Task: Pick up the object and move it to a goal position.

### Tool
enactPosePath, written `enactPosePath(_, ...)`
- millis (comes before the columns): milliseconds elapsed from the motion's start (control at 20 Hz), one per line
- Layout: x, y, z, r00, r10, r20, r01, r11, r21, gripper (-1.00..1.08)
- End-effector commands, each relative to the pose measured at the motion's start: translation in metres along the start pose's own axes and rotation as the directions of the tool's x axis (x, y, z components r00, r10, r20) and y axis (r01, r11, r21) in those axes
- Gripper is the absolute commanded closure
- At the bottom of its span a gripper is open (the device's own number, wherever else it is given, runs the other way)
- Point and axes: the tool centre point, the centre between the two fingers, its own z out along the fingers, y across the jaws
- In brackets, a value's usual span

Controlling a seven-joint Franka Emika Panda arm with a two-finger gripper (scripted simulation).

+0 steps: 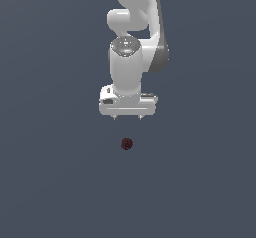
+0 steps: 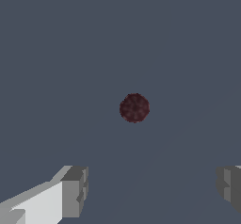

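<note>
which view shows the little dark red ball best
The wrist view. The small dark maroon-red ball appears large there, its mottled surface visible, with nothing covering it and the grey fingers spread wide apart. In the exterior view it is only a tiny dark spot below the white gripper, without surface detail.

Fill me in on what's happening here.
A single white robot arm is poised above a small dark maroon ball that rests on a plain grey surface. Its gripper is open and empty, with the fingers spread wide. In the exterior view the ball sits just below the gripper, apart from it, and the wrist view shows it ahead of the fingers, not between them. The pick-up has not happened yet, and no goal marker is visible.
</note>
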Motion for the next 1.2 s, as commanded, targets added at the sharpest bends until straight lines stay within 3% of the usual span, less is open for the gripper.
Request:
enactPosePath(0,0.0,0.0,0.0,1.0,0.0,0.0,0.0,1.0,0.0,-0.92)
enactPosePath(650,0.007,-0.007,-0.011,1.0,-0.016,-0.006,0.016,1.0,0.009,-0.92)
enactPosePath(1150,0.013,-0.005,0.006,0.995,0.098,0.0,-0.098,0.995,0.01,-0.92)
